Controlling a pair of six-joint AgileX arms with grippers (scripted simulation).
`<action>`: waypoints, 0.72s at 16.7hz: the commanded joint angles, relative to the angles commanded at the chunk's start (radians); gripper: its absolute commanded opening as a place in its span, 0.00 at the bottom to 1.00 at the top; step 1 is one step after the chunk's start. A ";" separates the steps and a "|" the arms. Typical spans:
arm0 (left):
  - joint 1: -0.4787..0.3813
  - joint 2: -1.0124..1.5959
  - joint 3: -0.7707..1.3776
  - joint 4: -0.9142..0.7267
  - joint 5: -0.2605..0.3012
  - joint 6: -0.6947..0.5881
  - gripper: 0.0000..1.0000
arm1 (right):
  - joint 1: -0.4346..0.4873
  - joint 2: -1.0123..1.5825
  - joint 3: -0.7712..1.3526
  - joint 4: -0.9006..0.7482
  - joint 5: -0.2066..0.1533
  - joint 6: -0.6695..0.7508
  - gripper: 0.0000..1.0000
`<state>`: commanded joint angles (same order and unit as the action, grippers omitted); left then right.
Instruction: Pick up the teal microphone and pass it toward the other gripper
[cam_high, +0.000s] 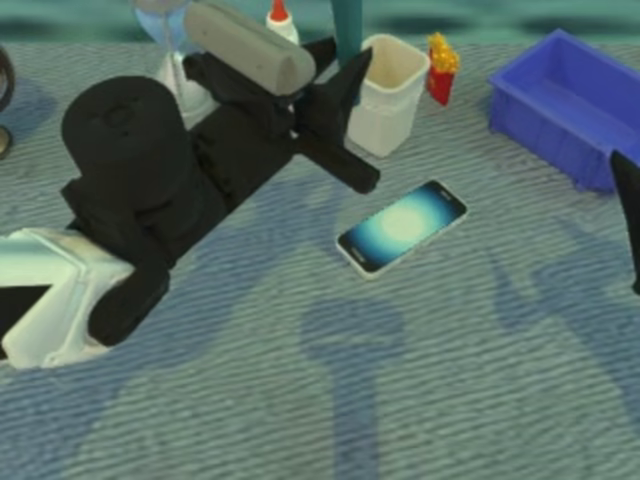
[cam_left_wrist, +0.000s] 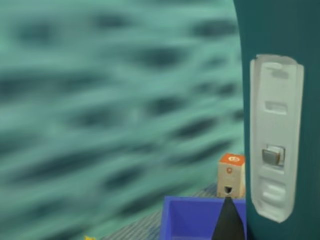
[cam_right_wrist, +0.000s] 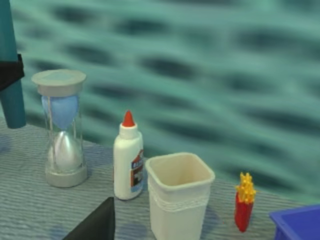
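Microphone, teal (cam_high: 349, 30), handle upright in left claw (cam_high: 335, 85) closed around it, lifted above far surface (cam_high: 300, 400) beside white cup (cam_high: 390, 90): carry rightward level toward right claw (cam_high: 628, 215) at right edge, its opening indiscernible.

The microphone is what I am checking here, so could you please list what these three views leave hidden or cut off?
- Microphone head: cut off by the upper edge in the top view and absent from both wrist views.
- Left gripper grip on the handle: its own body hides the contact in the top view.
- Right gripper: only one finger shows at the top view's right edge.
- Hourglass: partly hidden behind the left arm in the top view.
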<state>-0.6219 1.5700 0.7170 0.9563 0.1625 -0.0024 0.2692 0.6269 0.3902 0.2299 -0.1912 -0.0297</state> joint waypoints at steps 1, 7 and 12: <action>0.000 0.000 0.000 0.000 0.000 0.000 0.00 | 0.032 0.084 0.052 0.033 -0.023 -0.003 1.00; 0.000 0.000 0.000 0.000 0.000 0.000 0.00 | 0.195 0.490 0.301 0.184 -0.138 -0.025 1.00; 0.000 0.000 0.000 0.000 0.000 0.000 0.00 | 0.244 0.601 0.363 0.217 -0.173 -0.031 1.00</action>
<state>-0.6219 1.5700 0.7170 0.9563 0.1625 -0.0024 0.5129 1.2277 0.7529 0.4465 -0.3638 -0.0612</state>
